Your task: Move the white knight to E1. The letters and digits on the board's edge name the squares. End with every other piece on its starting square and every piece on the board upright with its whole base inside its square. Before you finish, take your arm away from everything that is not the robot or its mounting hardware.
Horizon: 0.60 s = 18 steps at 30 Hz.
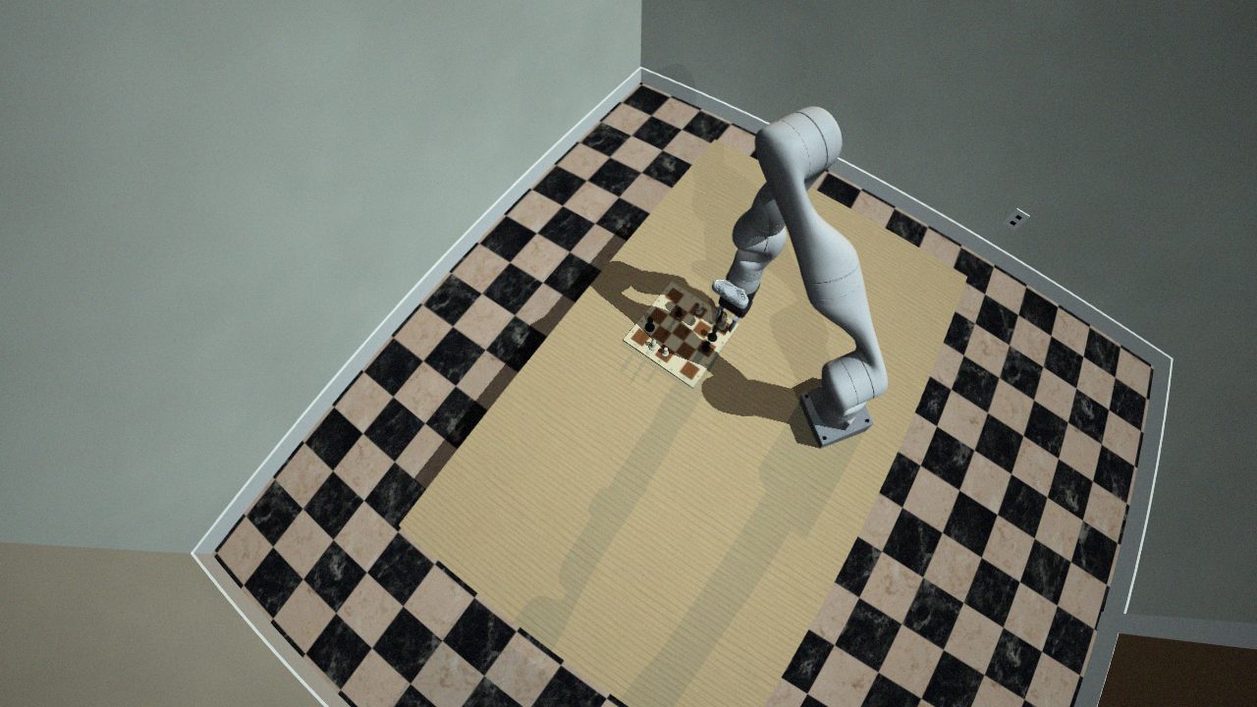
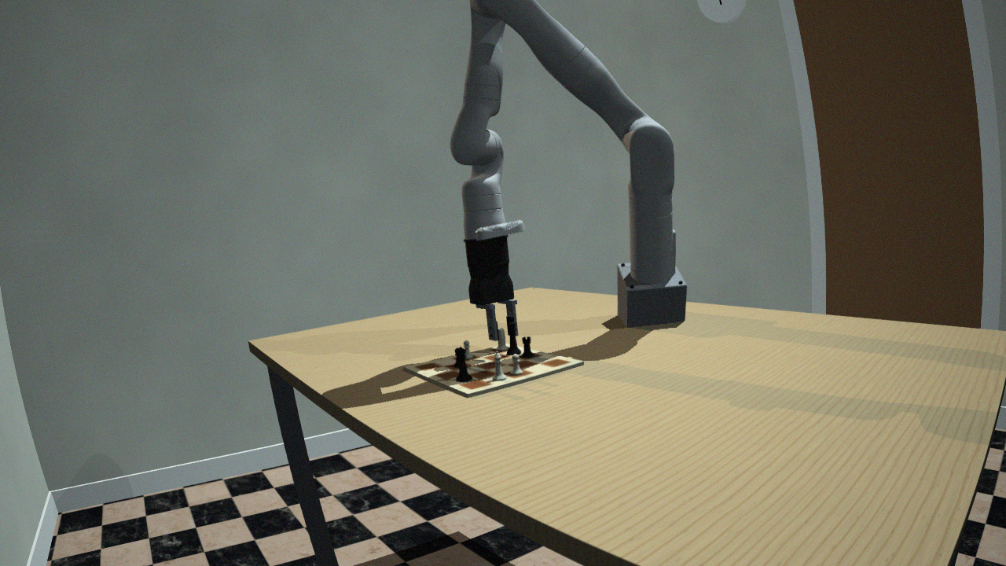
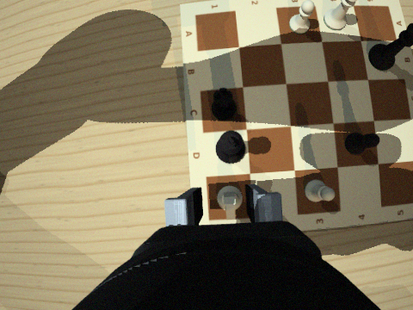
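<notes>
The small chessboard (image 3: pixel 298 109) lies on the wooden table and also shows in the exterior and top views (image 2: pixel 492 365) (image 1: pixel 681 334). The white knight (image 3: pixel 230 199) stands on the brown square in row E, column 1, at the board's near left corner. It looks upright from above. My gripper (image 3: pixel 224 200) is open, with one finger on each side of the knight and a gap to it on both sides. In the side view my gripper (image 2: pixel 501 329) hangs straight down over the board's far edge, with the knight (image 2: pixel 501 340) between the fingertips.
Black pieces stand close by on D1 (image 3: pixel 231 147) and C1 (image 3: pixel 224 105). A white pawn (image 3: pixel 318 192) stands on E3. Another black piece (image 3: pixel 358 143) is in row D. A white pawn (image 3: pixel 302 17), a tall white piece (image 3: pixel 341 10) and a black piece (image 3: pixel 391 53) stand at the far side.
</notes>
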Each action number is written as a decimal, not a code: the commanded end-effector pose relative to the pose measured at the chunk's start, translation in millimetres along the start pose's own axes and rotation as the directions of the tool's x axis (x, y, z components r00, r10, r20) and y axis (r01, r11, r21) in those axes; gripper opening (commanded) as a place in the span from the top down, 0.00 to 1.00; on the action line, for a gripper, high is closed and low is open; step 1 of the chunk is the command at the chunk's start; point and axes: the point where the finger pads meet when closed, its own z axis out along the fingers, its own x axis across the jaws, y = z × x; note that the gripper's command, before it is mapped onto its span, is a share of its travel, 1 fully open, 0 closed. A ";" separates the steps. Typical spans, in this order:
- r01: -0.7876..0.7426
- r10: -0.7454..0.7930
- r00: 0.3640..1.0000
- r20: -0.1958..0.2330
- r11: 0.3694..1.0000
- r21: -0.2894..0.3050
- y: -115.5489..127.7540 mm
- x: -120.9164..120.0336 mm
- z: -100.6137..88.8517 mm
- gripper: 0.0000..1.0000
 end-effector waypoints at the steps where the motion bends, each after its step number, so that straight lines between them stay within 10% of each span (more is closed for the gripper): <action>1: 0.006 -0.006 1.000 -0.011 1.000 -0.010 1.2 4.3 -12.0 0.27; 18: 0.006 -0.006 1.000 -0.011 1.000 -0.010 0.6 3.6 -75.5 0.27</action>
